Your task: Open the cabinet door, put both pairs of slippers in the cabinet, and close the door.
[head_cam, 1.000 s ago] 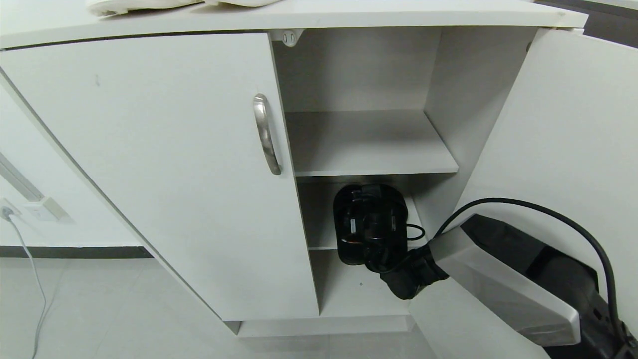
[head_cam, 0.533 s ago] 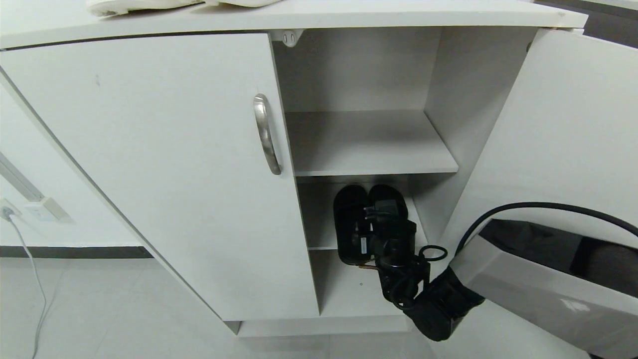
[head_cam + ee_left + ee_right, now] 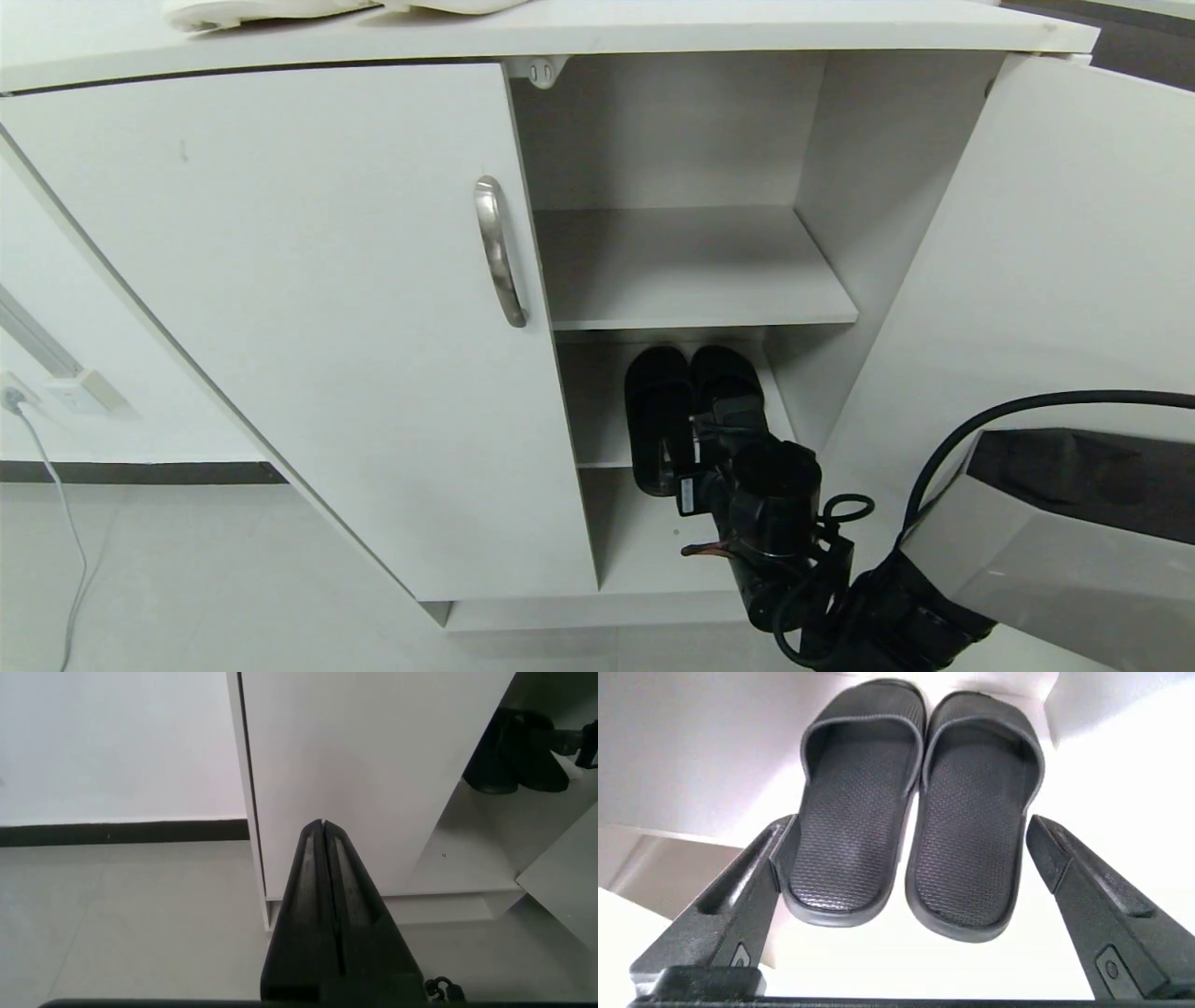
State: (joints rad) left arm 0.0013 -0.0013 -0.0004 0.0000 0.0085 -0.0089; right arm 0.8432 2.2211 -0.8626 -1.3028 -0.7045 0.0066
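Grey tiled floor (image 3: 187,579) runs up to a white cabinet (image 3: 653,33). Nearest, the left gripper (image 3: 321,826) hangs above the floor, fingers pressed together, facing the closed left door (image 3: 280,308). Right gripper (image 3: 910,831) sits in the open half of the cabinet, low, at the front edge of the lower shelf (image 3: 597,420); its fingers (image 3: 729,905) are spread wide and hold nothing. Pair of black slippers (image 3: 658,392) lies side by side on that shelf, toes to the back, heels at the front edge, just beyond the fingertips and between their lines, apart from both. Right door (image 3: 1055,233) stands swung open. Middle shelf (image 3: 691,266) above. Left door carries a metal handle (image 3: 499,252). Pale soft items (image 3: 280,9) on the cabinet top; kind unclear.
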